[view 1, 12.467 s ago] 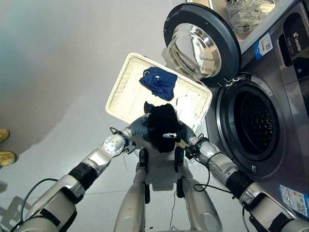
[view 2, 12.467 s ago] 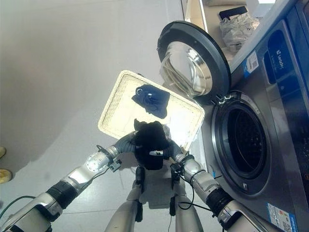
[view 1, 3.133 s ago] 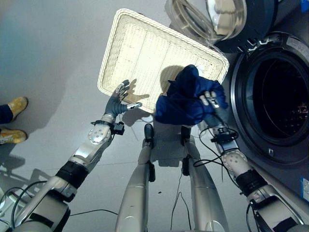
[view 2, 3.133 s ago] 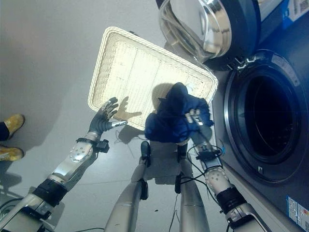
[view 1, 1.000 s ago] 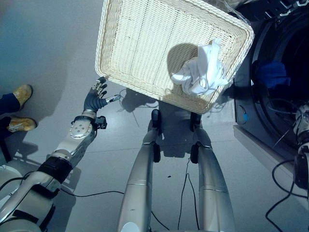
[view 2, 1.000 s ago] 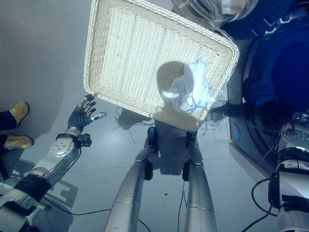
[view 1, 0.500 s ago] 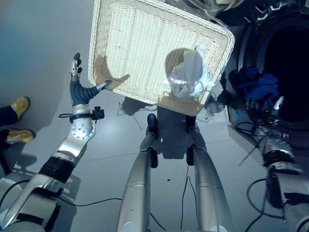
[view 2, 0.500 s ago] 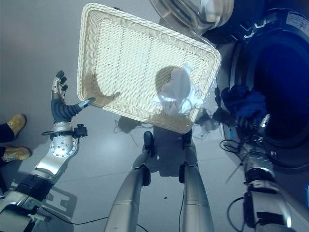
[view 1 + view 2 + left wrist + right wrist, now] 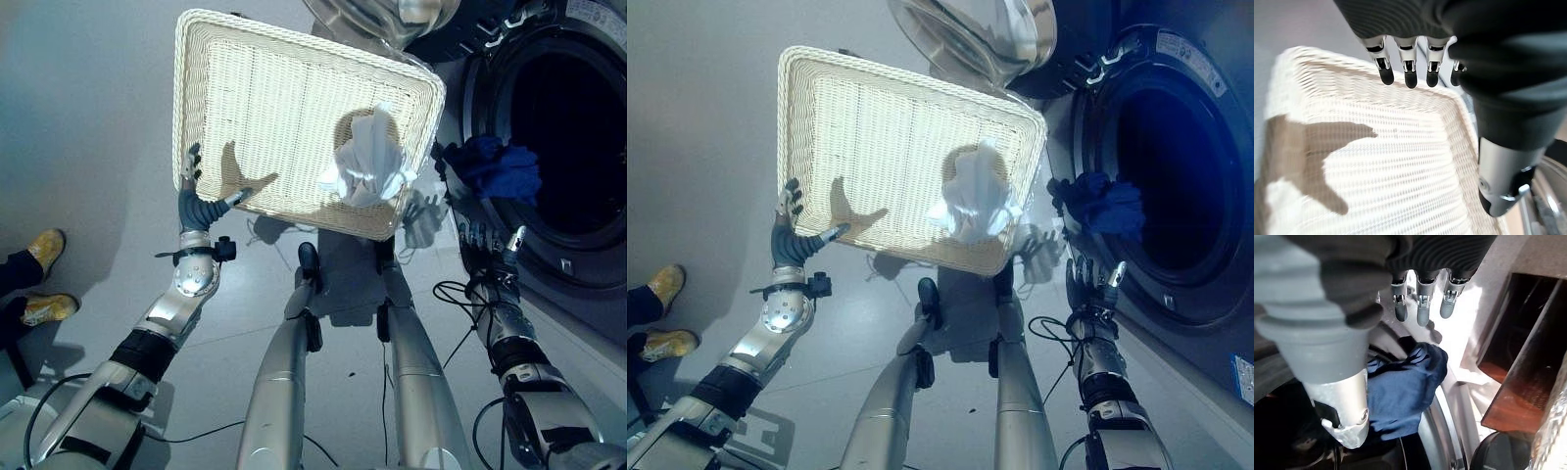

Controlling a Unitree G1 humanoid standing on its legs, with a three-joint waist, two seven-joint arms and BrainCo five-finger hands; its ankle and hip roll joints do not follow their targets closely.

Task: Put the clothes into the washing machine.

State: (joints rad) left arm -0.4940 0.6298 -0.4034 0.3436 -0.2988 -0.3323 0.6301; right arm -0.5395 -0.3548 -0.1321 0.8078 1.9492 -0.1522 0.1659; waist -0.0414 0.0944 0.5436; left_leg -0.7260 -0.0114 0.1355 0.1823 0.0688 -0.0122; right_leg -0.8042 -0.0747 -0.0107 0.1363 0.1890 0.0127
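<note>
A white garment [image 9: 371, 168] lies bunched in the near right corner of the cream wicker basket [image 9: 265, 108] on the floor. A dark blue garment [image 9: 497, 168] hangs over the near lip of the washing machine's round opening [image 9: 563, 117], partly inside the dark drum. My right hand [image 9: 487, 257] hovers open just below that blue garment [image 9: 1405, 387], with straight fingers [image 9: 1421, 308] off the cloth. My left hand [image 9: 196, 208] is open and spread over the basket's near left rim, holding nothing; its fingers [image 9: 1410, 73] point across the weave [image 9: 1376, 171].
The machine's round glass door [image 9: 980, 39] stands swung open beyond the basket's far right corner. A person's yellow shoes [image 9: 39, 279] show at the left edge. Grey floor lies to the left of the basket.
My right hand has let go of the blue garment, which now rests on the drum's lip, and has dropped back open. My left hand has moved in over the basket's rim. The camera has shifted.
</note>
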